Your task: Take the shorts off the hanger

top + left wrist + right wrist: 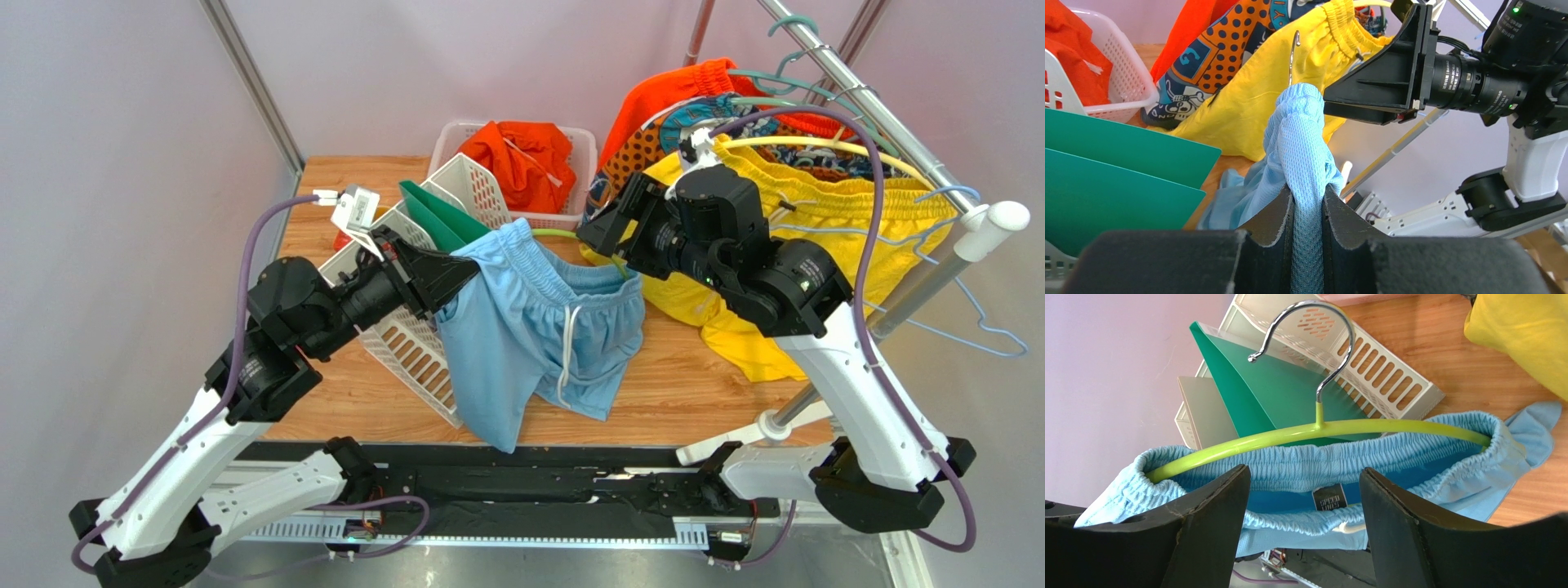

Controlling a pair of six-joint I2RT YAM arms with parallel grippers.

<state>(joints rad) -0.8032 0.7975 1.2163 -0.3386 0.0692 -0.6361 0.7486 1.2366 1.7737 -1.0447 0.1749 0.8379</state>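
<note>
The left pincer (pixel 1308 205) is clamped on a bunched fold of elastic waist on the light blue shorts (pixel 540 331), which hang above the tabletop (pixel 687 380). Their waistband is stretched around the lime-green hanger (pixel 1321 430). To the right, the right pincer (pixel 1304 478) has its fingers apart just in front of the waistband, gripping nothing.

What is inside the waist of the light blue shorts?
The lime-green hanger spans the waist opening of the light blue shorts, chrome hook sticking out above; a dark label sits inside the waistband. Both hanger tips are covered by the elastic.
</note>
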